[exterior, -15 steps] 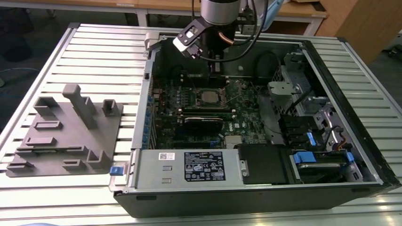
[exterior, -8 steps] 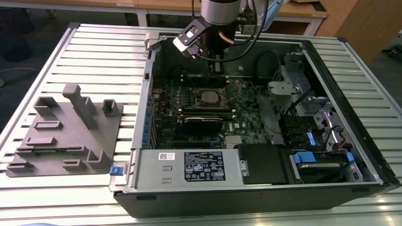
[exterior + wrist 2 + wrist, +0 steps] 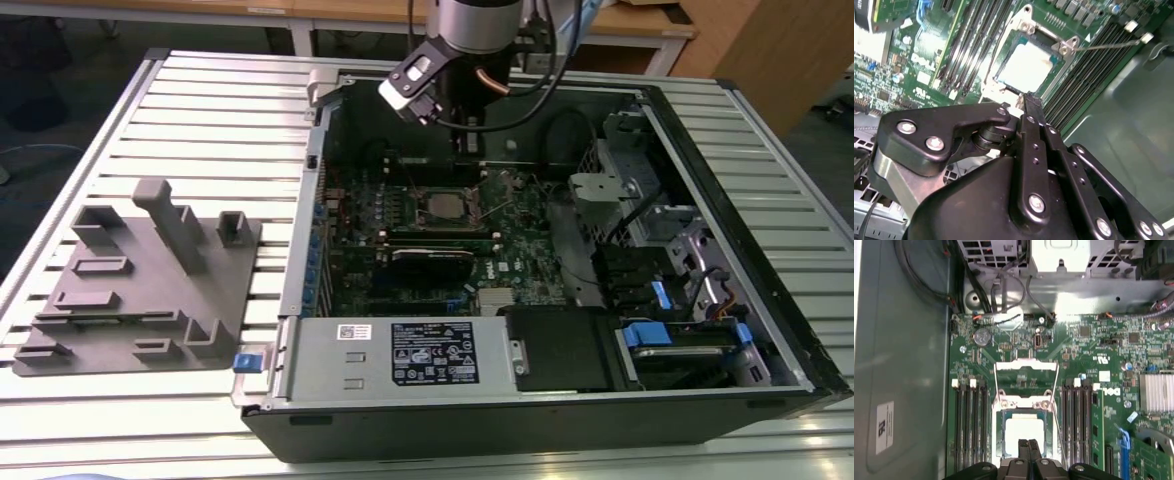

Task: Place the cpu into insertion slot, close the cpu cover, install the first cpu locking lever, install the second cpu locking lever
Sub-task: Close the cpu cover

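- In the exterior view, the arm (image 3: pixel 478 25) hung over the computer case (image 3: pixel 534 430), above the socket (image 3: pixel 441 207).
- In the second wrist view, the chip (image 3: pixel 1026 67) lay in the socket. The gripper (image 3: pixel 1026 97) was pinched shut and empty just beside it, and a lever (image 3: pixel 1104 46) stuck out unlatched.
- In the first wrist view, the cover (image 3: pixel 1024 402) stood raised. If the gripper slipped off the thin lever, it might scrape the board (image 3: pixel 1079 355) beside the socket.

Arm (image 3: pixel 478 22): silver-grey cylindrical wrist segment. Camera block (image 3: pixel 414 85): white-and-black box mounted beside wrist. Cables (image 3: pixel 545 90): black, looping from wrist. Claw (image 3: pixel 1028 99): matte black linkage bars, rounded knuckle plates. Screws (image 3: pixel 1036 202): silver, round-headed, set at pivots. Fingers (image 3: pixel 1023 449): two narrow black bars, flat-tipped, seen in both wrist views.
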Robot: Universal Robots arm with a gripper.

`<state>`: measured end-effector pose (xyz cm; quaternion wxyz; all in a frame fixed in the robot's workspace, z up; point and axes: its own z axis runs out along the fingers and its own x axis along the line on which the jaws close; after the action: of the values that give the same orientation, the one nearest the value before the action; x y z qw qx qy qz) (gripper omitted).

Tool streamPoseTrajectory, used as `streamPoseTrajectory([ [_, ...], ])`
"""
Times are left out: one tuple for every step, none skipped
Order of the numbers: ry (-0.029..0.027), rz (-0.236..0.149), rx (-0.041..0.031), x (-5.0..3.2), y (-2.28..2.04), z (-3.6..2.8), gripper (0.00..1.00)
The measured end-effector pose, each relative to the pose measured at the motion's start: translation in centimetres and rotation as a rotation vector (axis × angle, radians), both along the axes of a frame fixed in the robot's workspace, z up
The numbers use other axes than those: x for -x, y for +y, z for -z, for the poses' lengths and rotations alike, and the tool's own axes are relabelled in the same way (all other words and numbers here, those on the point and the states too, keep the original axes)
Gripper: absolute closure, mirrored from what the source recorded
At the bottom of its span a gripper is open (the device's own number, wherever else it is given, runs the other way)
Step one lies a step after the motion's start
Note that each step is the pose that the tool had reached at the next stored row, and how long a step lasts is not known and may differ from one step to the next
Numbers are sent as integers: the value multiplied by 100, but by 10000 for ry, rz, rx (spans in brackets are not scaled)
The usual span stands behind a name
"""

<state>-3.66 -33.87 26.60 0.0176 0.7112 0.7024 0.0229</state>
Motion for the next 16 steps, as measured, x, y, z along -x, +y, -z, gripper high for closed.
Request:
streamPoseTrajectory([
  [0, 0, -1, -23, 0, 0, 89],
  [0, 1, -1, -42, 0, 0, 89],
  [0, 1, -1, -51, -1, 0, 89],
  [0, 0, -1, -53, -1, 0, 89],
  [0, 0, -2, -53, 0, 0, 89],
  [-1, 1, -1, -53, 0, 0, 89],
  [0, 1, 0, -53, 0, 0, 89],
  [0, 0, -1, -55, 0, 0, 89],
  [0, 0, -1, -67, 0, 0, 89],
  [-1, 0, -1, -86, 0, 0, 89],
  [-1, 0, -1, -94, 0, 0, 89],
  [0, 0, -1, -101, 0, 0, 89],
  [0, 0, -1, -101, 0, 0, 89],
  [0, 2, -1, -101, 0, 0, 89],
  [0, 2, -1, -102, 0, 0, 89],
  [0, 1, -1, -102, 0, 0, 89],
])
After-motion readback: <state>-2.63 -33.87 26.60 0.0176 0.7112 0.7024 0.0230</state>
